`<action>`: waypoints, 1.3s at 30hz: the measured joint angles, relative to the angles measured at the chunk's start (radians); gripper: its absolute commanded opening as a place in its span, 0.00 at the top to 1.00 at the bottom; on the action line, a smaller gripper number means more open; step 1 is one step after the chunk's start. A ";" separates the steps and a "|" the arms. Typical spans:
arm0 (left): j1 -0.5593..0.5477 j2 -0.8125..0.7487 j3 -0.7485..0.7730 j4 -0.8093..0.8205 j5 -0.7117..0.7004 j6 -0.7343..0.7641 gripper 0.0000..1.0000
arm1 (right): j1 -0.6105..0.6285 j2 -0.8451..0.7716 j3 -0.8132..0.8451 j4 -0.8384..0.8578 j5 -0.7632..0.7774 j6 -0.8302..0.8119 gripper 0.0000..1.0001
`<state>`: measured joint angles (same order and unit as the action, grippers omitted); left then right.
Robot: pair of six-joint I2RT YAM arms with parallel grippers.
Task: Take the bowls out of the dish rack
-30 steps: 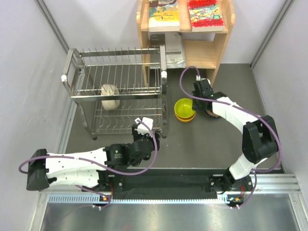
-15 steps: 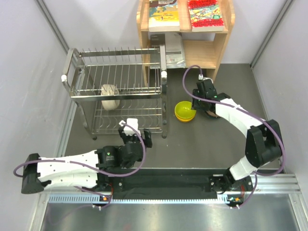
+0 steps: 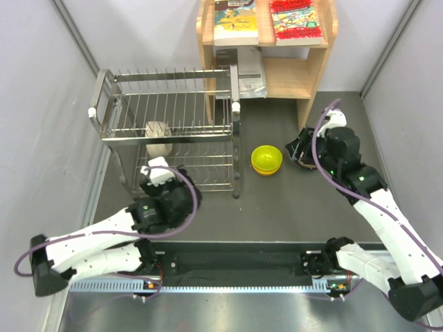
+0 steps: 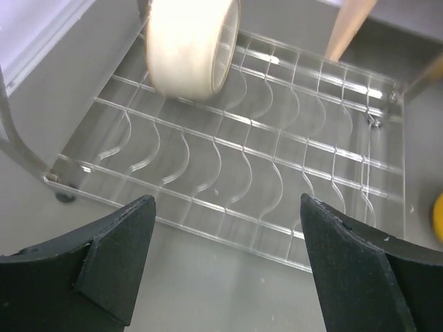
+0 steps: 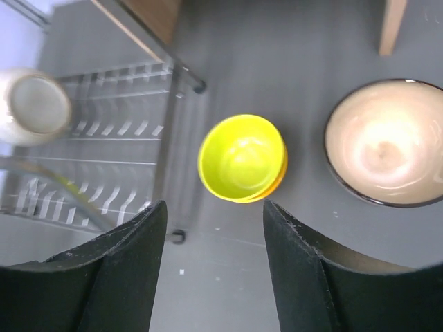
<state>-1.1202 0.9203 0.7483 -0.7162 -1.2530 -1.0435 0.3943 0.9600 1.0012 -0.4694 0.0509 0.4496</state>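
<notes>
- On the dark worktop, the dish rack stands left of centre. One cream-white bowl stands on edge in its wire slots, apparently on the lower tier, toward the far left.
- Right of the rack and apart from it, the yellow-green bowl sits upright, seemingly nested in the orange bowl, of which only a rim shows. The pinkish-brown bowl rests near them, not touching.
- Left fingers: spread wide and empty, low before the rack's near edge, pointing toward the cream-white bowl.
- Right fingers: parted, grasping nothing, above the bowls on the worktop.
- Step in hand, as judged: the approach to the only bowl visible in the rack. No teal-blue bowl is in view.
- Next move, as judged: the left fingers need to reach in under the upper tier, straddle the bowl's upright rim, clench, and lift it clear of the wires without snagging.
</notes>
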 measured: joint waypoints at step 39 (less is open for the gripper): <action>0.722 -0.103 -0.500 0.919 0.628 0.463 0.19 | 0.000 -0.146 -0.130 -0.077 -0.130 0.013 0.37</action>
<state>-0.3985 0.8173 0.2485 0.2024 -0.6247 -0.5800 0.3943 0.8139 0.8707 -0.5468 -0.0788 0.4625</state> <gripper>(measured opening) 0.827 0.621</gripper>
